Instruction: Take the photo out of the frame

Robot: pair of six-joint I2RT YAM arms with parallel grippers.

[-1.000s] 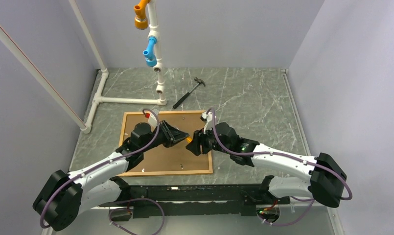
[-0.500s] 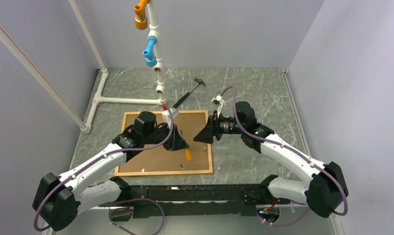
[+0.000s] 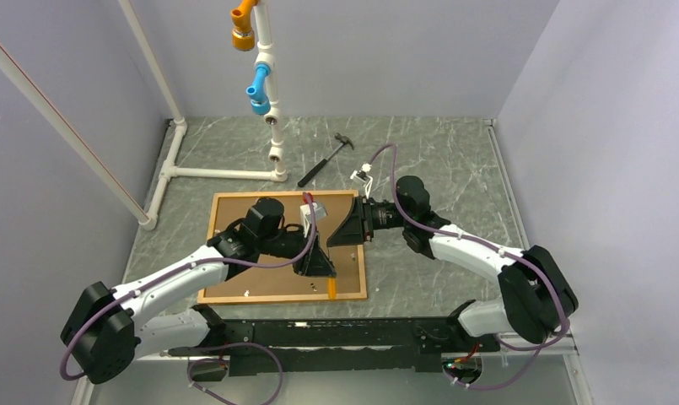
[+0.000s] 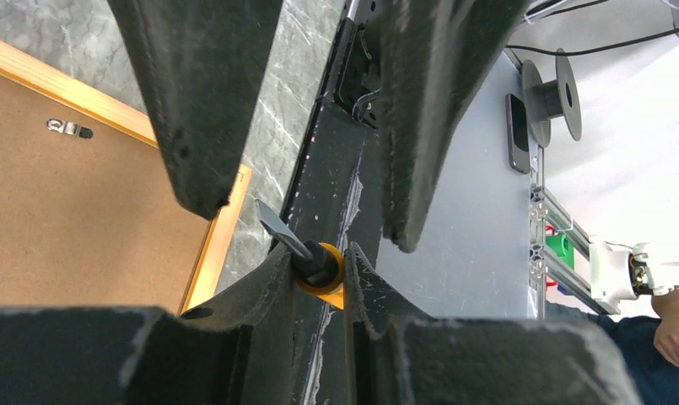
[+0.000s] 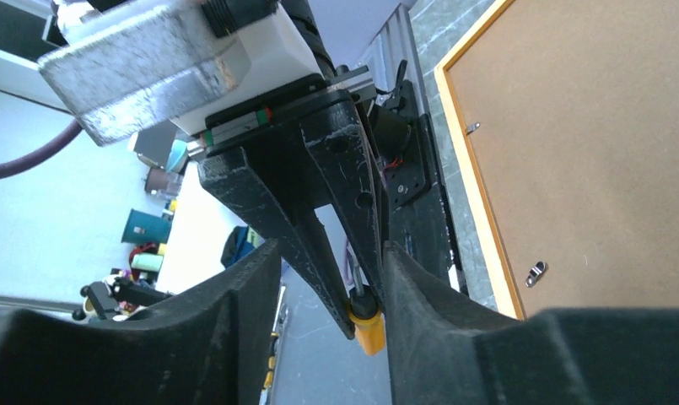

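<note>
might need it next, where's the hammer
Top view: the hammer lies on the table just beyond the frame's far edge, right of the white pipe stand's base.

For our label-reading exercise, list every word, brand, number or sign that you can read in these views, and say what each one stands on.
No text can be read in any view.
The brown back of the photo, the orange frame, the hammer and the screwdriver show no print.
The clutter beyond the table in the wrist views is too blurred to tell.
</note>
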